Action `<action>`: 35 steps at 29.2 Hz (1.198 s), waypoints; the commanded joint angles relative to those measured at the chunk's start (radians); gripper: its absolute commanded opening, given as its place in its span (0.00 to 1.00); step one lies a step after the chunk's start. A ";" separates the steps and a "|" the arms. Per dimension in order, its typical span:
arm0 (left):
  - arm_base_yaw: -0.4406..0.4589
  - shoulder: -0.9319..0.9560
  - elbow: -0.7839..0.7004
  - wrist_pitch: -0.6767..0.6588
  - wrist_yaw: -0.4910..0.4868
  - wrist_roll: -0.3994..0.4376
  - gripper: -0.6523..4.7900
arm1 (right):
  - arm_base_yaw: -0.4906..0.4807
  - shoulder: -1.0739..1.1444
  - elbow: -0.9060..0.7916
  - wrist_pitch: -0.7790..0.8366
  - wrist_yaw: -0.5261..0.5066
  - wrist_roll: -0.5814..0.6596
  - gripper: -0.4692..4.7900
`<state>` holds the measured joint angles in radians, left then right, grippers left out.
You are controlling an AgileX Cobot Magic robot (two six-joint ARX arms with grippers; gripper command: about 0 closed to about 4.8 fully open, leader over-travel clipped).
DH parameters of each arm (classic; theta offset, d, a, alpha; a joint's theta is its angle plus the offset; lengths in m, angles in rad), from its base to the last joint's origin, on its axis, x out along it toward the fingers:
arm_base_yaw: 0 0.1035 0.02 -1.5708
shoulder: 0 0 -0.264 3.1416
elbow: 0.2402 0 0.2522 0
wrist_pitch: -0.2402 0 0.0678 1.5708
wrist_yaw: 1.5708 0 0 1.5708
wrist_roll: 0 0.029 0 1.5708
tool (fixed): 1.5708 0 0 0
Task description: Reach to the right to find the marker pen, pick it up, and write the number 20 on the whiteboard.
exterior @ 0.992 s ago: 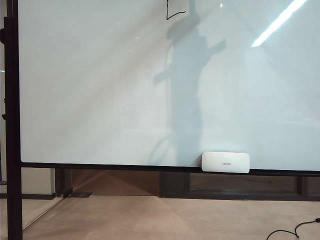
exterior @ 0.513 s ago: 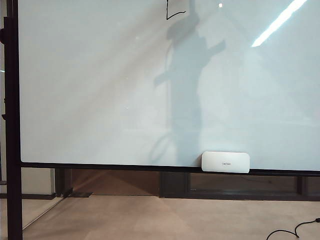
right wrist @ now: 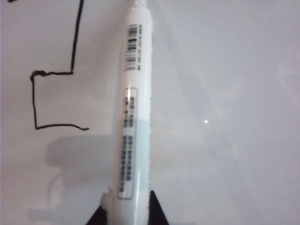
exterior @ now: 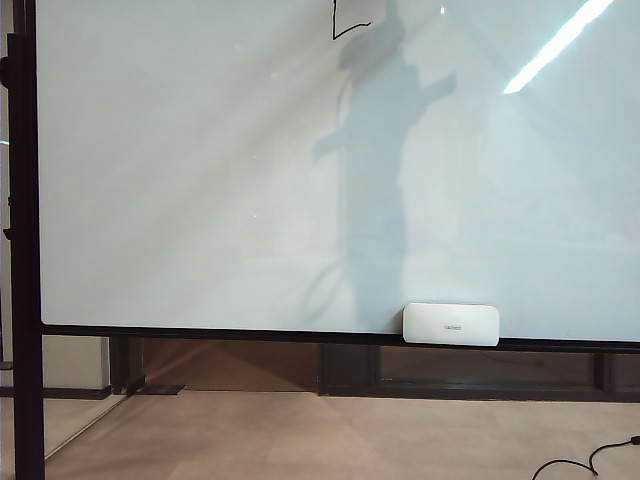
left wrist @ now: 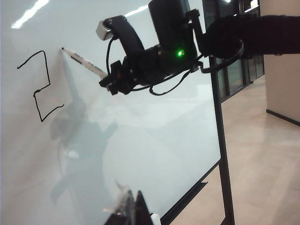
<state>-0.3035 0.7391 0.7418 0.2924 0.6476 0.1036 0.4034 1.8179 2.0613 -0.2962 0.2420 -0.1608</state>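
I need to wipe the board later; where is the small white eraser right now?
In the exterior view, the small white rounded-rectangle eraser rests on the large glossy whiteboard's bottom black frame, right of centre, below the arm's shadow.

1. The whiteboard (exterior: 200, 180), glossy white in a thin black frame, stands upright on a black stand.
2. The marker pen (right wrist: 133, 108), white-barrelled with printed labels, is clamped in the right gripper (right wrist: 127, 206), its tip against the board.
3. Of the number 20 (left wrist: 40, 84), only a boxy black "2" is drawn, high on the board.
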 commanded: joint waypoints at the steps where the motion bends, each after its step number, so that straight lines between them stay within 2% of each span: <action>1: -0.001 -0.002 0.006 0.008 0.000 0.002 0.11 | -0.002 0.006 0.005 0.014 0.002 0.004 0.09; 7: -0.001 -0.002 0.006 0.009 0.000 0.002 0.11 | -0.002 0.024 0.005 0.008 0.014 0.004 0.09; 23: 0.000 -0.003 0.006 0.009 -0.004 0.016 0.11 | -0.002 0.054 -0.002 -0.200 0.029 0.042 0.09; 35: 0.000 -0.004 0.006 0.009 -0.020 0.020 0.11 | -0.002 0.091 -0.004 -0.269 0.029 0.083 0.09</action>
<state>-0.3031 0.7380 0.7418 0.2932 0.6277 0.1192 0.4026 1.9102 2.0544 -0.5644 0.2611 -0.0898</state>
